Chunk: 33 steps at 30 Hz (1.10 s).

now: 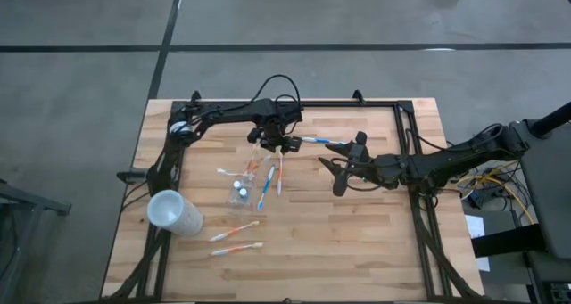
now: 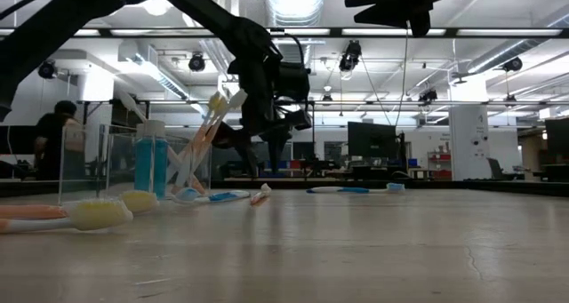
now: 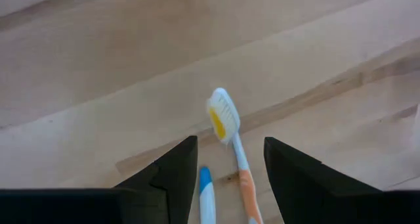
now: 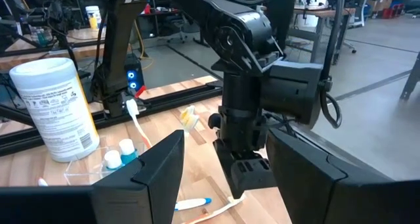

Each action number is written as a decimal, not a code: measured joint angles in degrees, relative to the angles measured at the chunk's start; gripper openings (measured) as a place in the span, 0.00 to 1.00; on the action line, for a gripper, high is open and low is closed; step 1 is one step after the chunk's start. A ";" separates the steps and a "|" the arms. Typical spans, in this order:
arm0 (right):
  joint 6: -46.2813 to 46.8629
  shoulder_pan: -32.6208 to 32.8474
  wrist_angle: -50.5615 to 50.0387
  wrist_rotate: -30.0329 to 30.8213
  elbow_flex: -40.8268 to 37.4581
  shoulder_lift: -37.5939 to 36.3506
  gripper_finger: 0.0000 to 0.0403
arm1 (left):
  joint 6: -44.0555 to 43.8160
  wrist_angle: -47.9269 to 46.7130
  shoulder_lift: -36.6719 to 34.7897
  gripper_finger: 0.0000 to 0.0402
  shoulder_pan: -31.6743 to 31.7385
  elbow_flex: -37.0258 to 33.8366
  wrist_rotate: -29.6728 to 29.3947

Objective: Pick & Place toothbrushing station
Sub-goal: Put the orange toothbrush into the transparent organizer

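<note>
Toothbrushes lie scattered over the left-centre of the wooden table [image 1: 357, 242], seen from above: two white-orange ones [image 1: 234, 231] near the front, others beside a small clear tumbler [image 1: 241, 191], and a white-blue toothbrush [image 1: 314, 141] lying apart between the two arms. A white canister stands upright toward the left front. The left gripper [image 1: 273, 146] hangs just behind the tumbler; the right gripper [image 1: 335, 168] hovers right of centre, its fingers spread and empty.

Low view: the tumbler [image 2: 133, 165] stands upright with two blue toothpaste tubes [image 2: 151, 161] and leaning brushes [image 2: 209, 130] inside it. The left gripper [image 2: 265, 143] hangs just behind it. One white-blue brush [image 2: 354, 189] lies farther back. A person [image 2: 58, 134] sits in the room behind.

Left wrist view: the fingers [image 3: 172, 178] stand apart, gripping nothing, above a white-orange brush [image 3: 233, 145] with a yellow-centred head and the blue tip of a second brush [image 3: 206, 184], both on the table.

Right wrist view: the fingers [image 4: 154, 168] are parted and empty, facing the left arm [image 4: 246, 86], the tumbler [image 4: 108, 168] and a white canister [image 4: 56, 109].
</note>
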 joint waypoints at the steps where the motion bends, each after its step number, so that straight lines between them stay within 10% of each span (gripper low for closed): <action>1: 0.00 0.00 0.00 0.00 0.00 0.00 0.52 | 0.02 0.18 0.18 0.45 0.03 0.00 0.00; 33: -0.59 -0.22 -0.24 0.07 -0.07 0.02 0.52 | 1.29 1.46 3.93 0.36 2.86 -0.02 4.83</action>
